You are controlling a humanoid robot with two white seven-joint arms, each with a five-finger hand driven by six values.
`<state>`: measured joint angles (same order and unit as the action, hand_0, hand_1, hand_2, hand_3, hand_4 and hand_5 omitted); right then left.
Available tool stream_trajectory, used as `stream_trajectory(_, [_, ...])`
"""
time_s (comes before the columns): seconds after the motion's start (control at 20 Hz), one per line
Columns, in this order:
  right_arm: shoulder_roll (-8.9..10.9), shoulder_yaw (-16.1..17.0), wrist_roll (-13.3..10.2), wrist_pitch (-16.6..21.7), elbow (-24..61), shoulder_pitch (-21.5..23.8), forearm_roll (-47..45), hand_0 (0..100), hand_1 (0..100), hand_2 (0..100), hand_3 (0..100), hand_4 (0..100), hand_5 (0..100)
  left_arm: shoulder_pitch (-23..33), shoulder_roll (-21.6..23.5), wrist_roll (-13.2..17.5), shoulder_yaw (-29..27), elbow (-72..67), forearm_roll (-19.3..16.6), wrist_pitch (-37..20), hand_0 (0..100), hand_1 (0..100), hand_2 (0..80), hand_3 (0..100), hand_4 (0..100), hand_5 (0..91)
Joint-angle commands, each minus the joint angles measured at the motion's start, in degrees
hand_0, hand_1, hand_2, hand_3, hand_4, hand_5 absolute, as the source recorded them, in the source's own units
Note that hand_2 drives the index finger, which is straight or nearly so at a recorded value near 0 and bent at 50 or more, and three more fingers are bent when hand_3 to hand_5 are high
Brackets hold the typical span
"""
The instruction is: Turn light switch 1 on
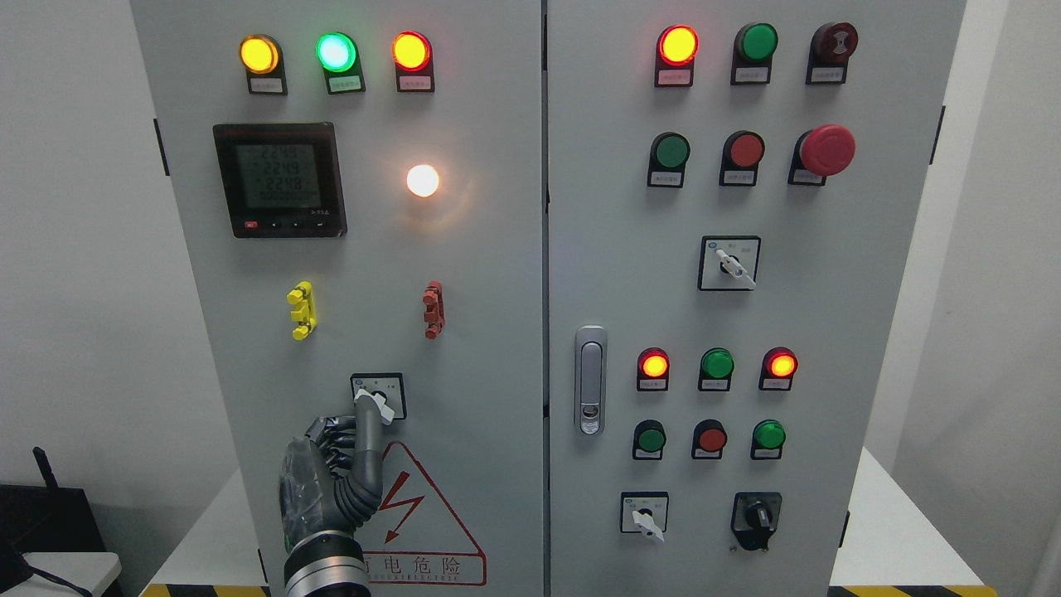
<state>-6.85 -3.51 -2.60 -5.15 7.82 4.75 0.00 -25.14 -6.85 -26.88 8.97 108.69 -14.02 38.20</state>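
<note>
Left hand (331,473) low on left door, fingers curled, one finger extended up touching white knob of rotary switch (377,398), not gripping it. Above the switch, round white lamp (423,180) glows beside meter display (279,180).

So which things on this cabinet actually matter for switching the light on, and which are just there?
In play:
- white rotary selector switch on the left door
- left robot hand, one finger raised to the switch knob
- glowing round white lamp

Just there:
- black digital meter
- red mushroom stop button
- silver door latch handle
- red lightning warning triangle
</note>
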Motion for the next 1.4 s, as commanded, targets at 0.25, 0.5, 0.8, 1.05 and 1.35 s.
stream_trajectory(0.25, [0.00, 0.00, 0.05, -0.04, 0.00, 0.00, -1.05, 12, 39, 0, 0, 0, 0, 6.94, 0.00, 0.86, 0.35, 1.61, 0.05, -7.70, 36, 21, 51.8, 75, 85, 82.0])
stream_trajectory(0.5, [0.00, 0.00, 0.05, -0.04, 0.00, 0.00, -0.97, 12, 39, 0, 0, 0, 0, 12.82, 0.26, 2.44, 0.00, 2.23, -0.04, -16.21, 36, 20, 52.3, 75, 86, 82.1])
stream_trajectory(0.8, [0.00, 0.00, 0.05, -0.04, 0.00, 0.00, -1.05, 12, 39, 0, 0, 0, 0, 24.60, 1.14, 10.43, -5.52, 0.92, 3.29, -33.17, 37, 15, 50.9, 77, 86, 82.9])
stream_trajectory(1.05, [0.00, 0.00, 0.05, -0.04, 0.00, 0.00, -0.97, 12, 39, 0, 0, 0, 0, 34.53, 3.07, 18.59, -13.16, -7.06, 8.92, -48.02, 32, 8, 48.5, 75, 83, 63.6])
stream_trajectory(1.35, [0.00, 0.00, 0.05, -0.04, 0.00, 0.00, -1.05, 12, 39, 0, 0, 0, 0, 42.71, 5.00, 22.31, -21.79, -22.88, 11.55, -62.09, 28, 0, 43.5, 70, 79, 55.8])
